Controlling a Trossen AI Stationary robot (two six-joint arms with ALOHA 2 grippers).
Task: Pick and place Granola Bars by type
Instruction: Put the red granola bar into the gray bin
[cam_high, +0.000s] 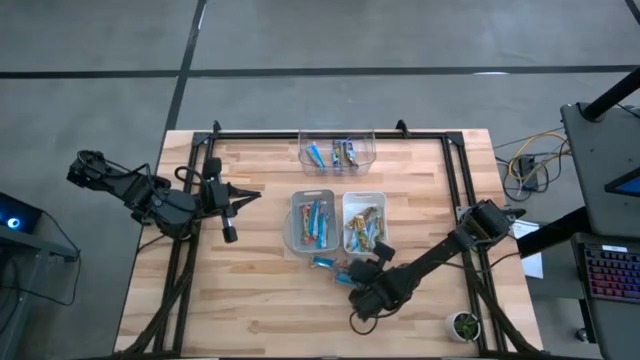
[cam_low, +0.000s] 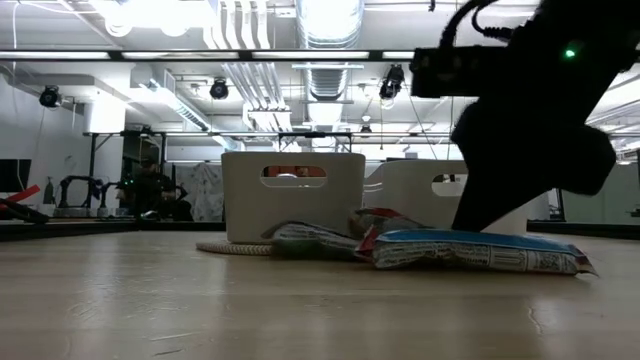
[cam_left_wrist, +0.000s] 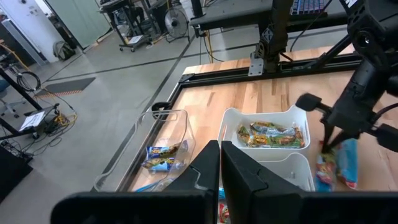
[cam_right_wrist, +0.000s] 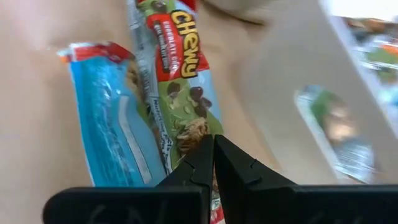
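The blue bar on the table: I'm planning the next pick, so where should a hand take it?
Grip the blue bar across its narrow width near the middle, from above. It lies flat with the green bar tight against one long edge, so a side approach is blocked.

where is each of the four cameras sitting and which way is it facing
High: above, straight down on wooden table, both arms.
Low: table height, level at flat blue-wrapped bar, white bin; right arm dark above.
Left wrist: left gripper shut, facing white bin, clear bin.
Right wrist: right gripper shut on green Chewy-labelled bar.
Shared: that blue bar shows in low and right wrist.
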